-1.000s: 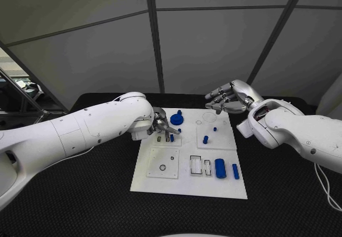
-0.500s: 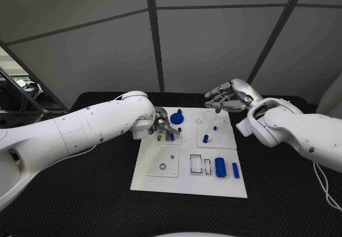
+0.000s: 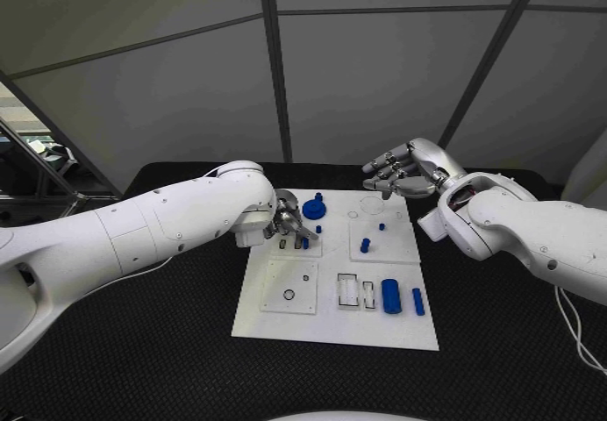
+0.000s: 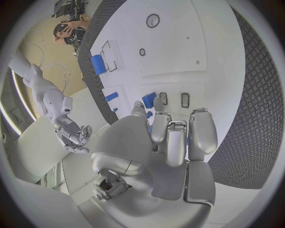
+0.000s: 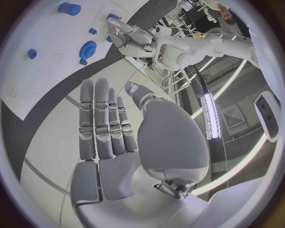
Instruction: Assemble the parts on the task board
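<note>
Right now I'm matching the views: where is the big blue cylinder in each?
Head view: cylinder lying near the board's near right corner.
Left wrist view: cylinder beside the rectangular slots.
Right wrist view: cylinder at the board's far end.
Shared landmark: the white board.

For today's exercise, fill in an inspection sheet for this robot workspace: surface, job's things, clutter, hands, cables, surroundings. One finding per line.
Surface: black table, textured top.
Job's things: white task board at centre; blue gear near its far end, blue cylinder and blue bar near its near right corner.
Clutter: nothing seen.
Hands: left hand down over the board's far left part, whether it holds a part cannot be told; right hand raised above the far edge, fingers apart, holding nothing.
Cables: white cable by the right arm.
Surroundings: grey panel walls behind.
</note>
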Tool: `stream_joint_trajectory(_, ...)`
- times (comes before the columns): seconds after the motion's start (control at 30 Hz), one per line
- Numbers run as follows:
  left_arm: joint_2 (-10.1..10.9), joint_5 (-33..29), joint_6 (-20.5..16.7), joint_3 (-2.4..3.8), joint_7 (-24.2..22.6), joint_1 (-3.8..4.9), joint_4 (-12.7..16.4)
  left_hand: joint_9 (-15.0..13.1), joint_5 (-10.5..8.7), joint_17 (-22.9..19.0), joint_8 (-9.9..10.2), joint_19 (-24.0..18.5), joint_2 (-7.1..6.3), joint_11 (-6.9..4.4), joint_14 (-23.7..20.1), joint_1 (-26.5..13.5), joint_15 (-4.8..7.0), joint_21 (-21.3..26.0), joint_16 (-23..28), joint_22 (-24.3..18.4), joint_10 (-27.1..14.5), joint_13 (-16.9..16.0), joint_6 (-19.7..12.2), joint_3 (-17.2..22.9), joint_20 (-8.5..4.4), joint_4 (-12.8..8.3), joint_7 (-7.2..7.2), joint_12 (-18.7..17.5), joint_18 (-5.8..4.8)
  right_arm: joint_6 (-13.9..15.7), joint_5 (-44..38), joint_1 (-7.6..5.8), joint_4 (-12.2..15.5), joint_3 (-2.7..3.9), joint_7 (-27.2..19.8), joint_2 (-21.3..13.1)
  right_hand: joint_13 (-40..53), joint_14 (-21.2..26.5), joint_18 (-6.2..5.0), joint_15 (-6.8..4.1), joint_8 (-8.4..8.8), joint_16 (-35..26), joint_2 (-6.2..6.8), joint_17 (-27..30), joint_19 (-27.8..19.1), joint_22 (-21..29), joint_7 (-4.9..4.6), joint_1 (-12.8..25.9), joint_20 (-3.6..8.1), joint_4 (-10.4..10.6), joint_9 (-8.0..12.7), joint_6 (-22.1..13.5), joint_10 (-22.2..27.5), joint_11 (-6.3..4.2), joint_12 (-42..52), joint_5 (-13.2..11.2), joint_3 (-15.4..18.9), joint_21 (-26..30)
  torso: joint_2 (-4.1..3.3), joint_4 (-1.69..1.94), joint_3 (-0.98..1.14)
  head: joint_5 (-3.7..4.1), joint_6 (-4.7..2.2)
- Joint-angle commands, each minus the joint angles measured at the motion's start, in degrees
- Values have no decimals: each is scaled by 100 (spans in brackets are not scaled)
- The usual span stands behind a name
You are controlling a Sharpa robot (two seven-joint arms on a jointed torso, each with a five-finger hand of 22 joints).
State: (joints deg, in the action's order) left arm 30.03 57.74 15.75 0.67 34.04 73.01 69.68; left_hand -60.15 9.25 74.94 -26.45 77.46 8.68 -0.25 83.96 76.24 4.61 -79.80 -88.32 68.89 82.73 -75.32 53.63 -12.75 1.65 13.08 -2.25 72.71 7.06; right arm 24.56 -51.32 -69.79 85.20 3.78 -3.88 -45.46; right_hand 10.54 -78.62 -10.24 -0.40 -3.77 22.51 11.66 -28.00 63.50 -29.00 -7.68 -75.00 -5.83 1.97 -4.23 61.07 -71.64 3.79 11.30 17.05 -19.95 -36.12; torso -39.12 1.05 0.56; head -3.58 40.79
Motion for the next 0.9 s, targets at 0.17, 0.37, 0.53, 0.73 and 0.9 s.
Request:
stream_joint_trajectory(0.17, 3, 24, -75, 1, -133, 10, 33, -47, 996, 1311, 195, -43, 219, -182, 541, 579, 64, 24, -1, 11, 204, -913, -73, 349, -36, -362, 60, 754, -256, 58, -4, -13, -3, 5, -94, 10, -7, 40, -14, 10, 3, 34, -43, -5, 26, -5, -11, 31, -3, -17, 6, -37, 34, -12, 9, 18, -7, -8, -3, -3, 0, -7, 6)
stream_joint_trajectory(0.37, 33, -100, -143, 0, -200, 9, 64, -114, 1636, 1314, 311, -70, 254, -160, 542, 819, 43, 46, -3, 4, 195, -913, -95, 689, -27, -624, 25, 717, -254, 43, -4, -12, -16, 5, -87, 16, -10, 45, -15, 9, 3, 37, -46, -11, 26, -6, -11, 25, -3, -24, 6, -37, 37, -13, 9, 23, -12, -8, -3, 0, 1, -4, 14)
stream_joint_trajectory(0.53, 90, -139, -154, 0, -231, 7, 122, -151, 1676, 1312, 339, -76, 238, -153, 541, 834, 34, 51, -1, 5, 188, -906, -90, 814, -15, -701, 16, 692, -254, 31, -2, -12, -31, 5, -83, 28, -10, 45, -15, 9, 3, 37, -46, -11, 26, -6, -11, 25, -3, -24, 6, -37, 37, -13, 9, 23, -12, -8, -5, -6, 3, -9, 5)
stream_joint_trajectory(0.73, 210, -183, -235, 0, -202, 5, 253, -171, 1672, 1312, 342, -86, 219, -151, 541, 822, 31, 61, -1, -8, 187, -904, -77, 855, -12, -727, 14, 683, -250, 14, 27, -12, -42, 5, -96, 25, -16, 58, -12, 16, 6, 43, -45, -28, 22, -8, -17, 61, -6, -13, 7, -42, 45, -4, 11, 8, -1, -5, -2, 2, 1, 3, 7)
stream_joint_trajectory(0.9, 396, -205, -474, 1, -167, 4, 469, -200, 1642, 1322, 348, -85, 192, -151, 545, 808, 30, 62, -9, -2, 192, -906, -61, 919, -9, -771, 16, 680, -250, 9, 55, -12, -59, 5, -111, 21, -20, 68, -11, 20, 7, 50, -49, -44, 19, -9, -20, 92, -10, -1, 7, -47, 50, -1, 15, -16, 9, 0, -1, 16, 6, -11, 10)
